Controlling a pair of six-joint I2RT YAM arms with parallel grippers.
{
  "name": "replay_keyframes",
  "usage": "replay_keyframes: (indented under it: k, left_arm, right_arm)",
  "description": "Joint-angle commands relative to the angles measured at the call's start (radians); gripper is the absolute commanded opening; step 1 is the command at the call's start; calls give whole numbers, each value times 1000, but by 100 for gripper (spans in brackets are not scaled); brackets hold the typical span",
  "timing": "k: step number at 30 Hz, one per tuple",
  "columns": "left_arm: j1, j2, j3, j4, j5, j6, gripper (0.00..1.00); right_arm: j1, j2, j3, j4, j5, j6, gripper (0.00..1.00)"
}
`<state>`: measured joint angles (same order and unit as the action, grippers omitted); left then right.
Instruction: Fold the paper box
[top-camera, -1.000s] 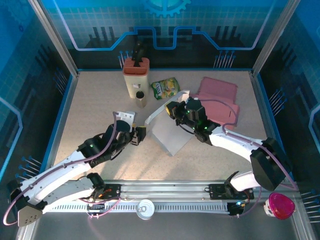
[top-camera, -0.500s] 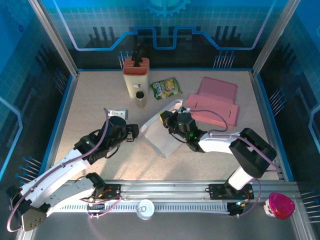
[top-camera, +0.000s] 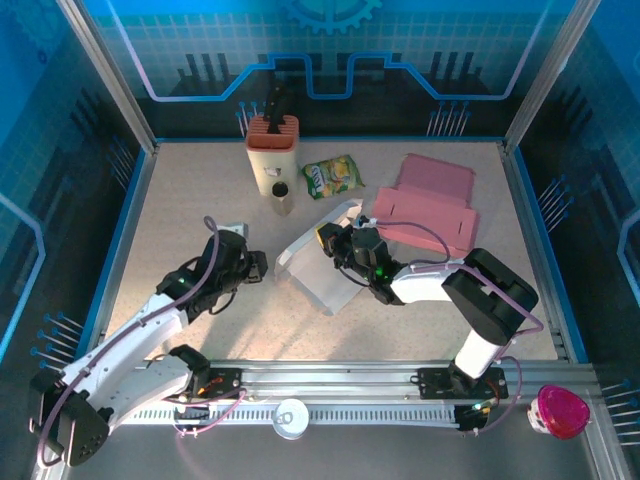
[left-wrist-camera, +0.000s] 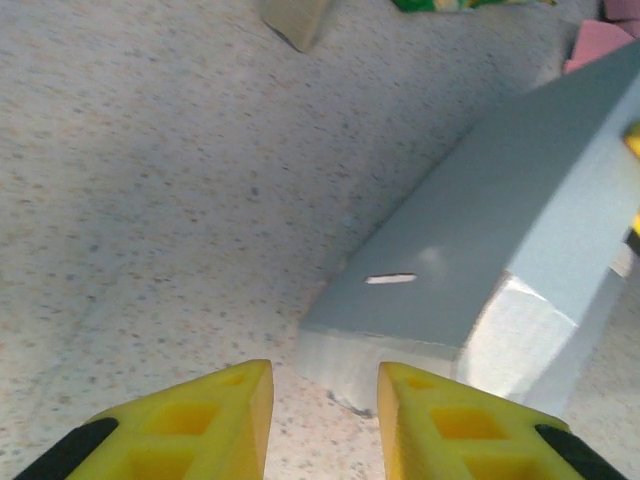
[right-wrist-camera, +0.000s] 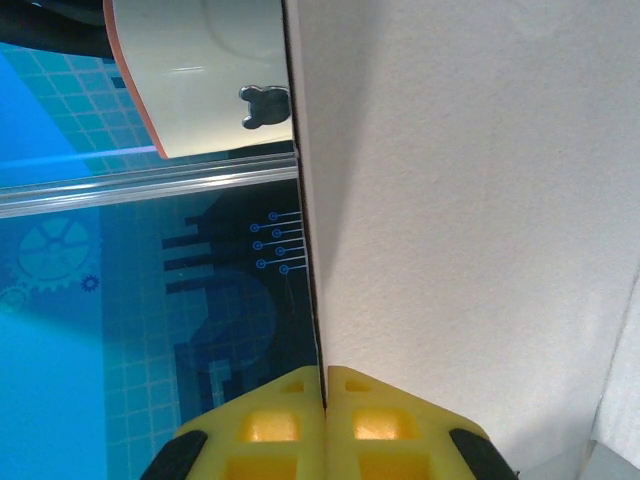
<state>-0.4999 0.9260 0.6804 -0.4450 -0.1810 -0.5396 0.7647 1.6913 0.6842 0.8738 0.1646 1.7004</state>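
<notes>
Closed tight, the right gripper has its two yellow fingers pinching a thin raised panel of the paper box edge-on, and the sheet runs straight up from between them. The left gripper stands open with nothing between its fingers, hovering low just short of the box's left end and apart from it.

From above, the paper box lies near the middle of the table, half-formed. Its pale grey body rests on the surface with one flap lifted toward the far side, where the right gripper holds it. The left gripper sits just to its left. The left wrist view shows a long sloping face with a small slot and a creased corner at its near end.

I judge the box light and thin — card that bends readily along its scored lines but would buckle if squeezed mid-panel, and would slide on the table if pushed from one side only. The best hold is probably a flap's free edge or a spot beside a crease, with the other gripper bracing the body. A pink flat box lies to the right.
</notes>
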Motion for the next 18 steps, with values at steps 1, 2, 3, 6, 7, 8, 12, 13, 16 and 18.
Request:
replay_keyframes:
  k: [1,2,3,6,7,8,12,13,16,18]
  left_arm:
    - [2,27,61,57,132,-97,33]
    - [-2,35,67,67,154,-134,34]
    - [-13,41,82,69,163,-175,36]
    - [-78,35,140,42,87,-243,41]
    - [-95,29,150,40,56,-263,41]
    - [-109,29,157,38,42,-285,40]
    - [-124,89,184,35,74,-386,39]
    - [-127,105,188,39,80,-392,39]
    - [-127,143,190,53,79,-413,40]
    - [-126,161,190,59,76,-423,40]
  right_arm:
    - [0,20,1,-26,2,-15,0]
    - [1,19,4,-33,2,-15,0]
    - [0,17,8,-34,2,-18,0]
    - [0,16,15,-44,-1,-18,0]
    - [0,19,18,-46,-1,-16,0]
    - [1,20,19,-45,-3,-15,0]
    - [0,35,28,-40,-6,-6,0]
    - [1,37,29,-38,-7,-6,0]
    - [0,37,31,-41,-9,-3,0]
    - [0,35,31,-43,-8,-1,0]
